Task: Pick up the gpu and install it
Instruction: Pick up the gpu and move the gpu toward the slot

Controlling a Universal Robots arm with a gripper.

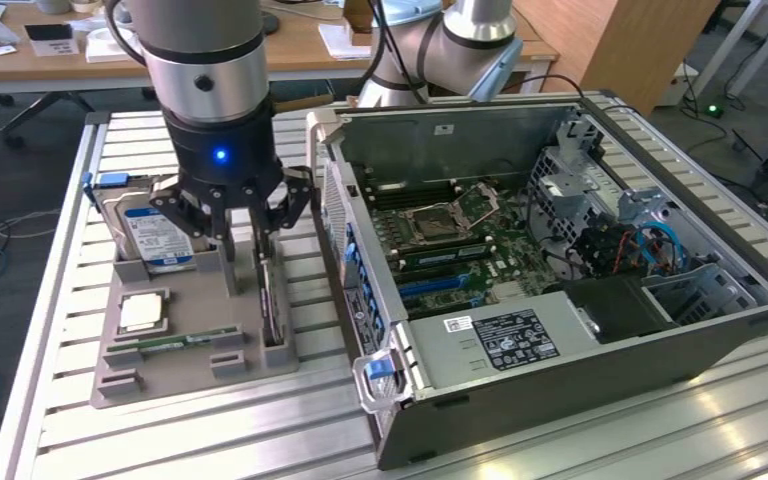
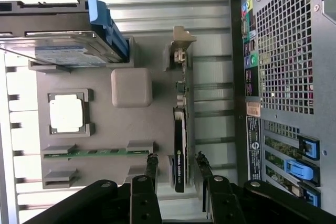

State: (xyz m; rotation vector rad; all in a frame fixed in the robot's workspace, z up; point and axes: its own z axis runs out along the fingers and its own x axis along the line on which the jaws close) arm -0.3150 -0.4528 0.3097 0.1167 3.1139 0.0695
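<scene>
on the slatted metal table (image 1: 57,300), a grey tray (image 1: 177,378) holds, from the exterior view's left, a hard drive (image 1: 157,238) with a blue-and-white label, a square chip (image 1: 141,312) and a green memory stick (image 1: 177,341). the gpu (image 2: 179,148) stands on edge in the tray's right-hand slot, its print too small to read. the gripper (image 1: 251,280) hangs over it, jaws open, one finger on each side with gaps showing. further right lies an open computer case (image 1: 704,330) with a black-and-white sticker (image 1: 507,338), unreadable.

In the upper left of the exterior view we see our arm (image 1: 197,50), a silver-grey cylinder that ends in a black wrist collar with a small blue light (image 1: 220,155). Below it our gripper (image 1: 251,278) is black, built of jointed linkage bars with round pivot pins. A black cable (image 1: 113,35) loops beside the arm.
</scene>
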